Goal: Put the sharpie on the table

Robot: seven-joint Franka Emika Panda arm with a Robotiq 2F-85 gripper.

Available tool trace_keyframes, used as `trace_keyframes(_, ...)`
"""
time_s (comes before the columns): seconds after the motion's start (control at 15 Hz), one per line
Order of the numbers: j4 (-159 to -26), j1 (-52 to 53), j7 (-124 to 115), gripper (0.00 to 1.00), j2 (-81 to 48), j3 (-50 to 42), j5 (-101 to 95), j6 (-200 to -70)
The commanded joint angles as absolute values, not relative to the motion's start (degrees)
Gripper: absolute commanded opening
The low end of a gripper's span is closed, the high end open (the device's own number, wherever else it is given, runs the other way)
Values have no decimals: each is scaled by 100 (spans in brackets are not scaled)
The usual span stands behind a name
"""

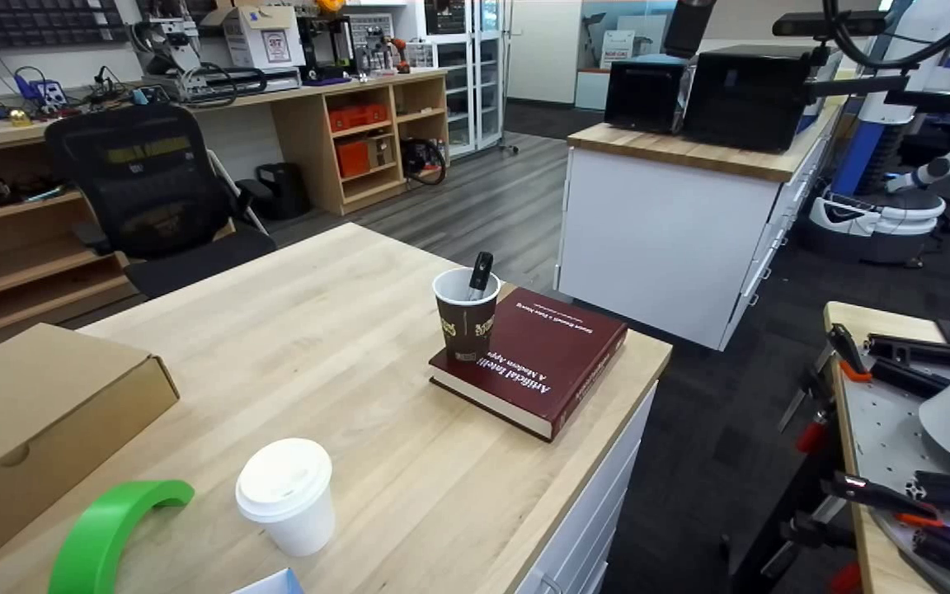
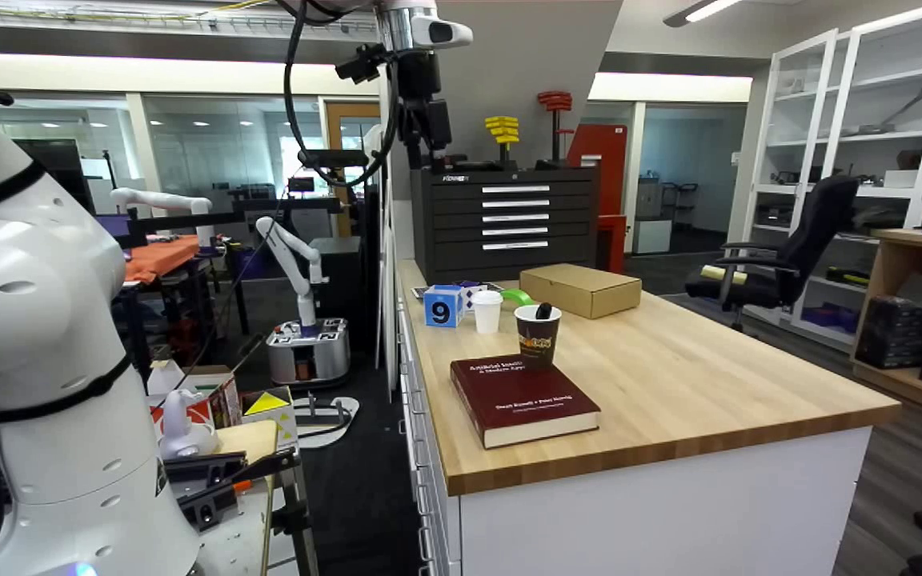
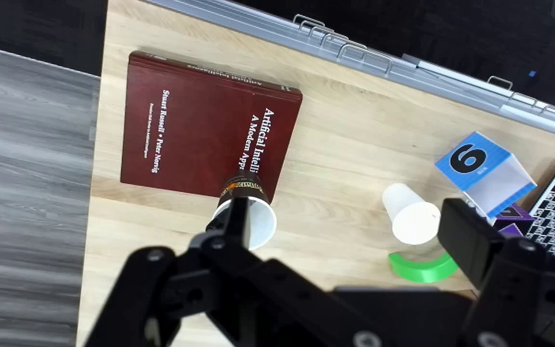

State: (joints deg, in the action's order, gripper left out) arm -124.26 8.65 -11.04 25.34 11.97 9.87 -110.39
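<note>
Above the pale desk (image 2: 693, 376), the pincer (image 3: 350, 226) hung spread and empty while the sharpie (image 1: 482, 271) leaned inside a paper cup (image 1: 467, 326) atop a maroon book (image 1: 562, 355), evidently propped steeply so that one end poked out, presumably handy for grasping.

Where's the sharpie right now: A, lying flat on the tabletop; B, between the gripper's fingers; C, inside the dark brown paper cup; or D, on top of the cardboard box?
C: in both exterior views the sharpie pokes up past the rim of the dark brown paper cup.
</note>
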Motion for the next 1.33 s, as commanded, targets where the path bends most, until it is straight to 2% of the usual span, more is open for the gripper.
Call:
trace_keyframes(0.0,-12411,885,-1114,100,2526,1182,976,-11027)
trace_keyframes(1.27,-12402,842,-1157,100,2457,1195,912,-11109)
